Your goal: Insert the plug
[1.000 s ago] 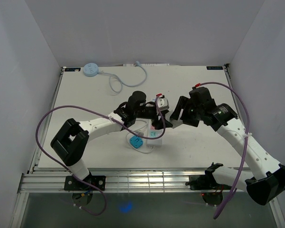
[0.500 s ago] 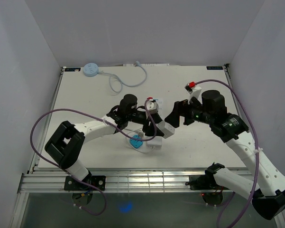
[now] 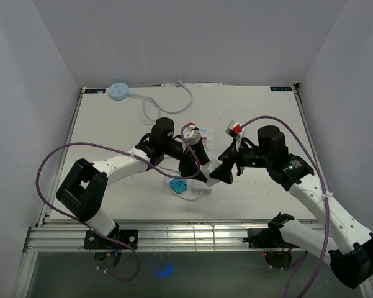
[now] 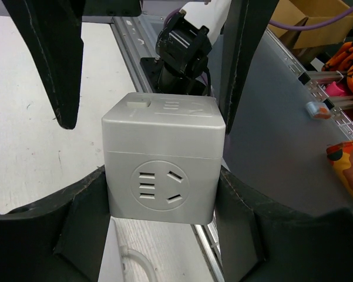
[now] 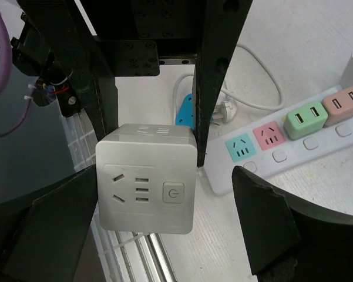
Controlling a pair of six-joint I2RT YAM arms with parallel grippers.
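Observation:
A white cube socket (image 4: 163,167) hangs above the table with my left gripper (image 4: 163,176) shut on its two sides. My right gripper (image 5: 164,176) stands open around the same cube (image 5: 145,179), with a clear gap on the side of the cube's power button. A blue plug (image 3: 179,186) on a white cable lies on the table just below both grippers, and shows again (image 5: 185,108) behind the left fingers. The white power strip (image 5: 282,135) with coloured sockets lies beside it. In the top view the left gripper (image 3: 195,167) and right gripper (image 3: 220,172) meet mid-table.
A round light-blue device (image 3: 119,90) with a coiled white cable (image 3: 167,105) lies at the back left. The table's near metal rail (image 3: 174,233) runs along the front edge. Purple cables loop off both arms.
Both grippers have moved toward the near edge and closer together. The right gripper's jaws have spread wide and now straddle the cube. The left gripper's hold on the cube is unchanged.

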